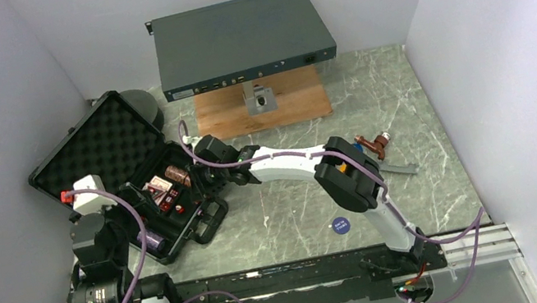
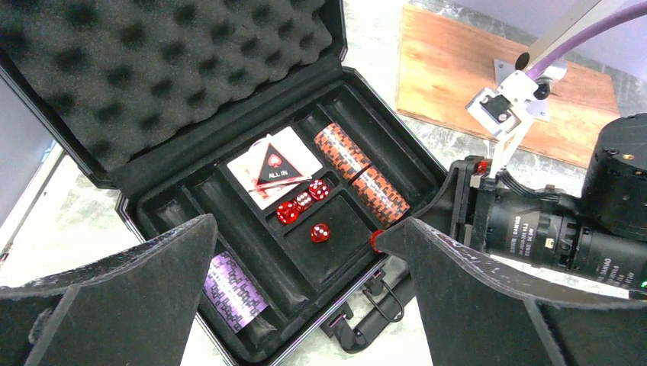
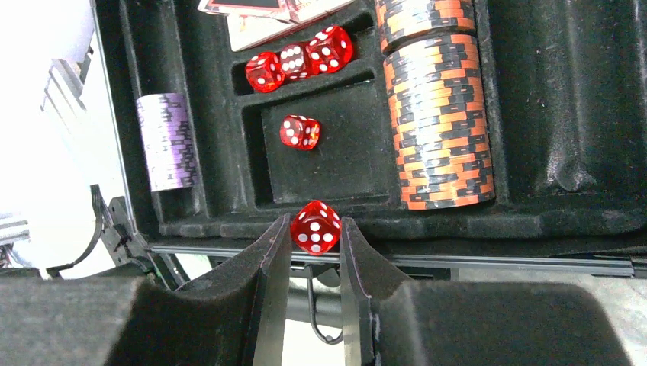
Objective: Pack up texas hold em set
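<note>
Die (image 3: 315,227) in right jaws (underside unseen)

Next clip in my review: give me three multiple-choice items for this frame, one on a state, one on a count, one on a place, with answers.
1. The right hand is: A shut on a red die; B open and empty; C shut on a chip.
2. Loose dice lying in the case, held one aside: A two; B four; C six.
3. The purple chips lie: A in the right hand; B on the lid foam; C in a case slot.

Answers: A, the right wrist view shows the die pinched in it. B, three share the small well and one lies alone. C, the stack fills an outer slot.
</note>
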Controlling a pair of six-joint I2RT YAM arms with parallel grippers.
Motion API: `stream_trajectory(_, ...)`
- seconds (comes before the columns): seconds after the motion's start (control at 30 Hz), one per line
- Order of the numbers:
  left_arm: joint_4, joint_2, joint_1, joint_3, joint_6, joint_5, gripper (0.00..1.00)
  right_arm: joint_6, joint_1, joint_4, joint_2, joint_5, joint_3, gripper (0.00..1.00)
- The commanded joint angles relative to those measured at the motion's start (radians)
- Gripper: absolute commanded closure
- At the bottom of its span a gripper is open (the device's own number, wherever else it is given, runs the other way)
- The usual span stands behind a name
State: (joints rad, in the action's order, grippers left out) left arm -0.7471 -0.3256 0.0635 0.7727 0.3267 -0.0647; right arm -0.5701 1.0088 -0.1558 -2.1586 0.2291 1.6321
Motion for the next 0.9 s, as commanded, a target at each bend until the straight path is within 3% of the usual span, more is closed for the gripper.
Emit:
stream_trajectory(0.0, 0.028, -0.004, 0.007, 0.007, -0.010, 0.014, 0.00, -0.016, 0.004, 0.048, -0.010, 0.013, 0.041, 0.89)
stream_trajectory(0.27, 0.029, -0.007, 0.010, 0.007, -0.011, 0.016, 0.00, -0.014, 0.004, 0.056, -0.009, 0.016, 0.022, 0.76)
stream_trajectory(0.6, 0.029, -0.012, 0.014, 0.007, -0.012, 0.019, 0.00, -0.014, 0.004, 0.074, 0.003, 0.021, -0.008, 0.50)
stream_trajectory(0.87, 0.028, -0.013, 0.014, 0.006, -0.011, 0.016, 0.00, -0.014, 0.007, 0.086, 0.036, 0.038, -0.037, 0.48)
